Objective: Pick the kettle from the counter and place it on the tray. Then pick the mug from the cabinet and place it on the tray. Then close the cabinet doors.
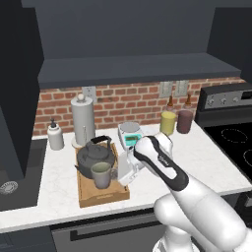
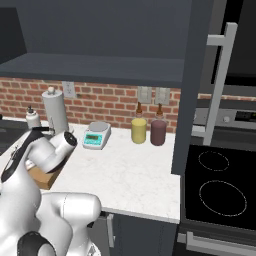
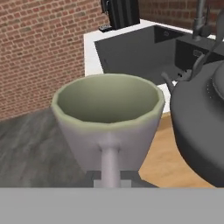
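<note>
The grey-green mug (image 1: pixel 101 174) (image 3: pixel 108 111) stands upright over the front part of the wooden tray (image 1: pixel 106 198) (image 3: pixel 162 162), close in front of the dark kettle (image 1: pixel 95 156) (image 3: pixel 202 131) that sits on the tray. My gripper (image 1: pixel 118 173) (image 3: pixel 111 178) is at the mug's right side, shut on its handle. Whether the mug's base touches the tray I cannot tell. The tray lies on the white counter (image 1: pixel 197 157). Both cabinet doors stand open, the left one (image 1: pixel 15 93) and the right one (image 2: pixel 200 85), baring the cabinet shelf (image 1: pixel 138 69).
Behind the tray are a paper towel roll (image 1: pixel 82 118), a soap bottle (image 1: pixel 55 136) and a small scale (image 1: pixel 130 134). Yellow (image 1: pixel 168 123) and maroon (image 1: pixel 185 121) canisters stand by the brick wall. A stove (image 1: pixel 236 142) is to the right, a sink (image 1: pixel 15 182) to the left.
</note>
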### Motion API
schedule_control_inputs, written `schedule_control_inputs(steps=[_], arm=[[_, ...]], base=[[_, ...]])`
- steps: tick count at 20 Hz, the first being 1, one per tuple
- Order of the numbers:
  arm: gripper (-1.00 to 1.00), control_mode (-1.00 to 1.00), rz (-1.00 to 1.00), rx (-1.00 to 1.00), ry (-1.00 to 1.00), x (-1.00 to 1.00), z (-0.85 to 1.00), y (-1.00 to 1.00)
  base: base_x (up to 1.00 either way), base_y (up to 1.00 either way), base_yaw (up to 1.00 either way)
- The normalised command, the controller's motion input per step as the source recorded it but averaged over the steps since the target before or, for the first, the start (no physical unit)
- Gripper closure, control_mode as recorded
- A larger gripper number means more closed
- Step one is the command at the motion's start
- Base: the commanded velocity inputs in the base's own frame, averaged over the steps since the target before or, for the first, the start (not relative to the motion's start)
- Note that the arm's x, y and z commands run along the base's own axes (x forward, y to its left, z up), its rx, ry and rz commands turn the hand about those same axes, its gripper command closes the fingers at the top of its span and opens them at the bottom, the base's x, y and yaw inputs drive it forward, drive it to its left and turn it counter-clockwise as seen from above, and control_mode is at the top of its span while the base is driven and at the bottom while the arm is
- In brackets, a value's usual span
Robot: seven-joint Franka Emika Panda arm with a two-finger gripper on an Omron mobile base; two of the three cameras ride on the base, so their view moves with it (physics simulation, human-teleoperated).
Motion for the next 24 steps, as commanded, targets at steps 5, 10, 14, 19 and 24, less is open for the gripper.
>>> schedule_control_inputs(steps=[5, 10, 14, 19, 24], arm=[[1.00, -1.00, -0.05, -0.01, -0.04, 0.22, -0.13, 0.10], [1.00, -1.00, -0.09, 0.00, -0.01, 0.20, -0.17, 0.00], [1.00, -1.00, -0.10, 0.00, 0.00, 0.15, -0.23, 0.01], [1.00, -1.00, -0.09, 0.00, 0.00, 0.22, -0.18, 0.00], [1.00, -1.00, -0.07, 0.00, 0.00, 0.13, -0.08, -0.06]], base=[[0.00, 0.00, 0.00], [0.00, 0.00, 0.00], [0.00, 0.00, 0.00], [0.00, 0.00, 0.00], [0.00, 0.00, 0.00]])
